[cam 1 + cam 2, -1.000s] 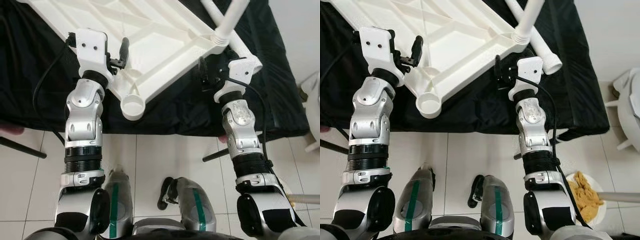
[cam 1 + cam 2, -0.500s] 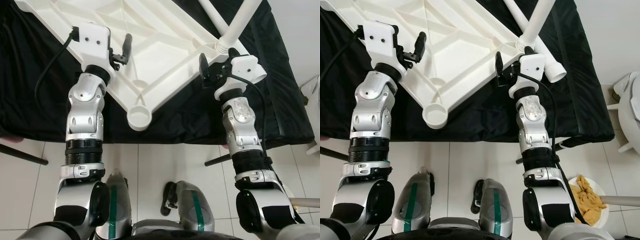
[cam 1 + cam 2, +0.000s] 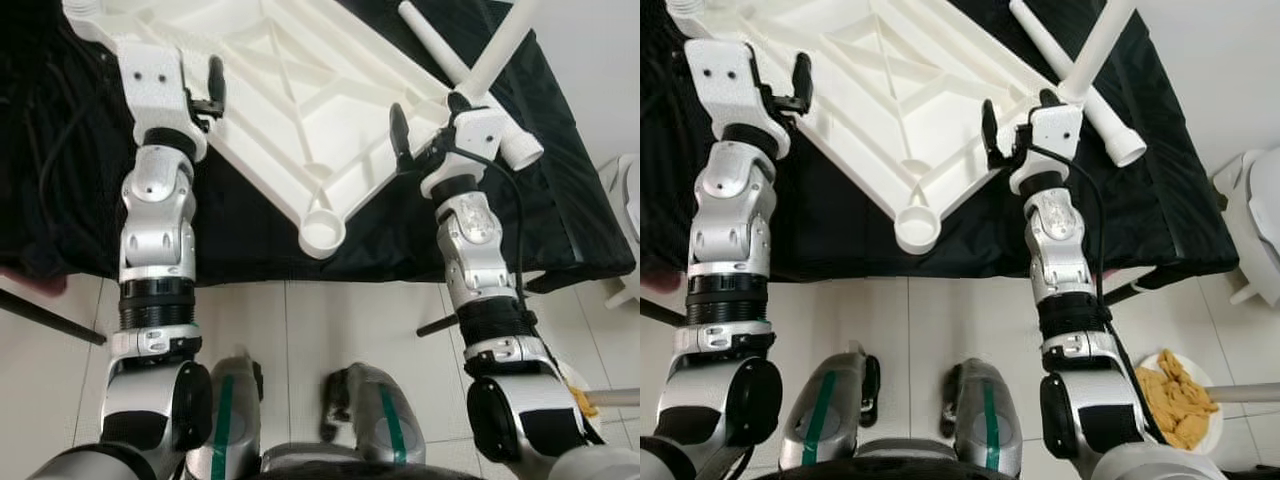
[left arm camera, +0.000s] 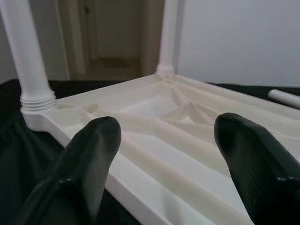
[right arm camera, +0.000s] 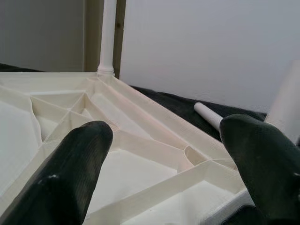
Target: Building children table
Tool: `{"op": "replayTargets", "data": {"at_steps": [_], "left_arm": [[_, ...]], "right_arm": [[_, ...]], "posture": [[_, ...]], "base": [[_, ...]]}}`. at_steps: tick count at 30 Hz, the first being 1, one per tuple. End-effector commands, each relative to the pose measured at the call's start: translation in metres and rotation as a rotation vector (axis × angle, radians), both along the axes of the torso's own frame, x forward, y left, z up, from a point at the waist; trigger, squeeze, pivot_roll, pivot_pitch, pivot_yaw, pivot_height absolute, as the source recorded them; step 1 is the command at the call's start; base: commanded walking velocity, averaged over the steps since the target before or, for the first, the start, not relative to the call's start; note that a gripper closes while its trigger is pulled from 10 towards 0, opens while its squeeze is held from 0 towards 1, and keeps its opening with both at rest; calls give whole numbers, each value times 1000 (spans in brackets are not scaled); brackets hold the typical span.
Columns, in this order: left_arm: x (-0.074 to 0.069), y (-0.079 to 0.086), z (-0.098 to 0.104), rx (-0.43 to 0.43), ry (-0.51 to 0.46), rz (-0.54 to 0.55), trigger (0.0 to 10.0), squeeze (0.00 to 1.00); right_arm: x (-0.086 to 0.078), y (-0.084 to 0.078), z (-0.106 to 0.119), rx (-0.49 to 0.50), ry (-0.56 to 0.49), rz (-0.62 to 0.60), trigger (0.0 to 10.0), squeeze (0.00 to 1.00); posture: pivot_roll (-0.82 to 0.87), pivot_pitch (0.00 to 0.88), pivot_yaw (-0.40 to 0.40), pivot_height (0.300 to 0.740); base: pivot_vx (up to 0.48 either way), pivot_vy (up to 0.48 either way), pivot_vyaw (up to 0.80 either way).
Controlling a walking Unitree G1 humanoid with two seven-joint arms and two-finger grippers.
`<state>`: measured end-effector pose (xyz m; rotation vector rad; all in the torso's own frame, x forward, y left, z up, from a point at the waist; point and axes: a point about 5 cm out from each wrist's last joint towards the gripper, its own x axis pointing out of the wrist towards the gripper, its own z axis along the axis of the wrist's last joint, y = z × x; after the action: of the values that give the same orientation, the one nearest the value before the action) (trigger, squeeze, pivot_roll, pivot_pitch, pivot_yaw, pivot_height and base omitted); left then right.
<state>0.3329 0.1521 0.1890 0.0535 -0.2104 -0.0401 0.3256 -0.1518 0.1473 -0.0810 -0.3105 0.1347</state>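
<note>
The white plastic tabletop (image 3: 300, 100) lies upside down on a worktop (image 3: 560, 190) draped in black cloth, ribs facing up, with one empty round leg socket (image 3: 323, 232) at the near corner lying short of the edge. Legs already stand in other corners, and a loose leg (image 3: 1080, 85) lies on the cloth just beside the far right corner. The step in hand looks like positioning the top so the remaining leg can go in; to do it well, both arms should guide the slab evenly, keep it flat on the cloth, and leave the open socket reachable without letting the near corner tip. The left claw (image 3: 200, 90) sits over the left rim, its fingers (image 4: 89, 159) spread wide with the rim between them, gripping nothing. The right claw (image 3: 415, 140) stands at the right edge near a fitted leg, likewise spread wide, its fingers (image 5: 75, 178) straddling the ribbed underside and holding nothing.
</note>
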Motion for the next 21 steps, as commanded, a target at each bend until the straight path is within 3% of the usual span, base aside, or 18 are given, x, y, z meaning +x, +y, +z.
{"op": "replayTargets", "data": {"at_steps": [1,21], "left_arm": [[0,-4,-2,19,4,-13,10000,0],[-5,-10,-4,57,-14,-12,10000,0]], "right_arm": [[1,-3,-1,4,1,-12,10000,0],[2,-3,-1,-3,-5,-7,10000,0]], "posture": [[87,0,-104,740],[92,0,-105,740]], "base": [[0,0,0],[0,0,0]]}}
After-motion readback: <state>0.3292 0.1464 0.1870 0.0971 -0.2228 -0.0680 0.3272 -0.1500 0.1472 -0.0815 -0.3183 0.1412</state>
